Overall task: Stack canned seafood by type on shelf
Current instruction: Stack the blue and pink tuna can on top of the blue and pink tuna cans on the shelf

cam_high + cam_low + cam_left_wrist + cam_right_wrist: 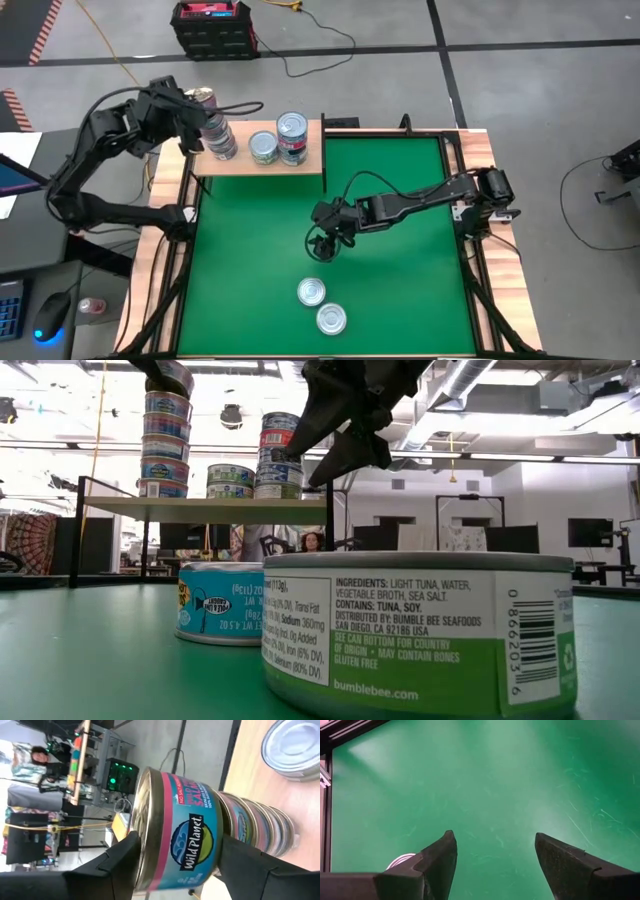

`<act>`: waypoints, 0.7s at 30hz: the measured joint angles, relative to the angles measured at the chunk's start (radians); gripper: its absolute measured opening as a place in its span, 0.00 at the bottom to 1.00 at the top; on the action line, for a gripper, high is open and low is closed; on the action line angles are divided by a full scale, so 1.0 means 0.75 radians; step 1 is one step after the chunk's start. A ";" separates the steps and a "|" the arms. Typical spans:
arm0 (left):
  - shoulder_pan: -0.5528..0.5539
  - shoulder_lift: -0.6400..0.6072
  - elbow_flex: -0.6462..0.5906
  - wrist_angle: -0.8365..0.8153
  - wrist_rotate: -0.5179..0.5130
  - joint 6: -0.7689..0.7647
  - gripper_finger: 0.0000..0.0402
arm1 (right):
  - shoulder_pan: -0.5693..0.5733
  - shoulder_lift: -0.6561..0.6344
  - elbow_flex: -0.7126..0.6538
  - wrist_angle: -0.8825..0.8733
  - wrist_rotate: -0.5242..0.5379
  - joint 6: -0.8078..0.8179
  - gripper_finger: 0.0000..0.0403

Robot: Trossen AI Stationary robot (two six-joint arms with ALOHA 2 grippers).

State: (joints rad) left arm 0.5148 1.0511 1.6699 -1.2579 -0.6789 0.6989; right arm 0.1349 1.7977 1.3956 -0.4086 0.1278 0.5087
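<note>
High view: the left gripper (203, 100) sits at the top tin (205, 97) of a tall stack (218, 138) at the ten o'clock end of the light-wood shelf (305, 167), itself at eleven o'clock on the green mat (400, 290). Its fingers (117, 857) flank the Wild Planet tin (175, 845), which sits on the stack; whether they grip it or have let go cannot be told. Two shorter stacks share the shelf, one green-labelled (263, 147) and a taller one (292, 137) beside it. The right gripper (322, 240) hovers over bare mat near the centre, jaws open and empty. Two loose tins lie toward six o'clock, one (311, 292) just above the other (331, 319); the low view shows them as a turquoise-labelled tin (220, 603) and a Bumble Bee tuna tin (420, 635). These tins look rigid, fairly dense for their size, with smooth metal lids and glossy wrapped labels that may slip. The sound hold is likely across the round side wall, fingers at opposite points, keeping the tin level. The tall stack looks narrow for its height, so a sideways nudge could topple it.
</note>
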 joint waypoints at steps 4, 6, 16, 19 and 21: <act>0.000 0.042 0.089 -0.075 0.020 -0.021 0.59 | 0.000 0.000 0.000 0.003 0.000 0.000 0.72; 0.000 0.056 0.113 -0.101 0.037 -0.030 0.59 | 0.000 0.000 0.000 0.010 0.000 0.000 0.72; 0.000 0.087 0.119 -0.153 0.027 -0.030 0.59 | 0.011 0.000 0.000 0.050 0.000 0.020 0.72; 0.000 0.087 0.119 -0.156 -0.003 -0.040 0.59 | 0.012 0.000 0.000 0.056 0.001 0.020 0.72; 0.000 0.088 0.119 -0.166 -0.024 -0.052 0.59 | 0.013 0.000 0.000 0.062 0.001 0.021 0.72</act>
State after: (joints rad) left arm 0.5148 1.1172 1.7588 -1.3821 -0.6969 0.6601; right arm 0.1442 1.7977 1.3955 -0.3618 0.1284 0.5243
